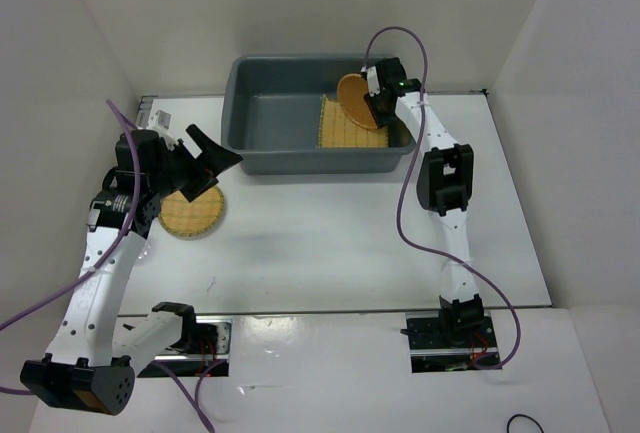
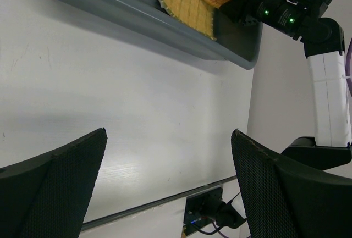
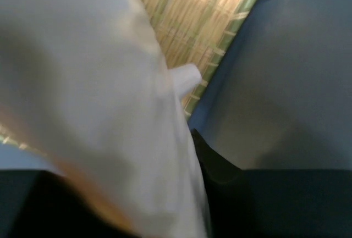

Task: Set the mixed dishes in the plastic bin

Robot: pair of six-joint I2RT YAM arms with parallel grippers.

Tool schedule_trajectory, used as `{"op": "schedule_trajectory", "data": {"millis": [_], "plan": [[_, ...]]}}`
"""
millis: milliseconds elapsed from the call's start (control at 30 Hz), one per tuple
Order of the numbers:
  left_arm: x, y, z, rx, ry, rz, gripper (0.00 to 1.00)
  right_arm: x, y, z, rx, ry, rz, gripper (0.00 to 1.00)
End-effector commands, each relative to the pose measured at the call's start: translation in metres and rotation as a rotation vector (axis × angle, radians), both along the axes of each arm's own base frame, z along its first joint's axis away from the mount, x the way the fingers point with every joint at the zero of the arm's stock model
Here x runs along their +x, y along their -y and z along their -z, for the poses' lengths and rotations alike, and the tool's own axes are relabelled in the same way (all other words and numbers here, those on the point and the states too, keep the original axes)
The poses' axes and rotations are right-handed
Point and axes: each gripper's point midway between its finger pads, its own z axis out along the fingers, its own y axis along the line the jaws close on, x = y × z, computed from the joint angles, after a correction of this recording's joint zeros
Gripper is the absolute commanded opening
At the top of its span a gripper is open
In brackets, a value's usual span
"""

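Two woven discs in view. R gripper is clamped on the edge of the tilted disc, holding it steeply angled inside the bin at its right end. That disc sits over the yellow mat, which lies flat on the bin floor. Your R wrist cam is mostly blur: pale disc surface up close, w/ mat slats and grey bin floor behind. L gripper is spread wide, nothing between its fingers, hanging above the table just outside the bin's front-left corner. Flat disc lies on the table below that gripper, partly hidden by the L arm, outside the bin and near that same corner.
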Motion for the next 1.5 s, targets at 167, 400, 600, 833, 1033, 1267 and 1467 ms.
{"op": "schedule_trajectory", "data": {"millis": [167,400,600,833,1033,1267,1467], "plan": [[0.001,-0.001,-0.011,-0.020,0.033,-0.011,1.00,0.010,0.004,-0.003,-0.015,0.029,0.036,0.46],[-0.001,-0.001,-0.013,-0.021,0.042,-0.011,1.00,0.021,-0.010,-0.046,0.146,0.089,-0.024,0.21],[-0.005,-0.001,-0.011,-0.029,0.040,-0.015,1.00,0.015,-0.026,-0.061,0.298,0.059,-0.104,0.03],[-0.011,-0.001,-0.014,-0.038,0.055,-0.018,1.00,-0.007,-0.039,-0.048,0.427,-0.055,-0.167,0.00],[-0.014,-0.002,-0.013,-0.040,0.041,-0.031,1.00,-0.059,-0.059,-0.026,0.638,-0.295,-0.201,0.00],[-0.020,-0.007,-0.016,-0.044,0.046,-0.052,1.00,-0.078,-0.058,-0.004,0.744,-0.440,-0.098,0.03],[-0.020,-0.006,-0.016,-0.052,0.043,-0.056,1.00,-0.051,-0.045,-0.020,0.828,-0.392,-0.028,0.23]]}}
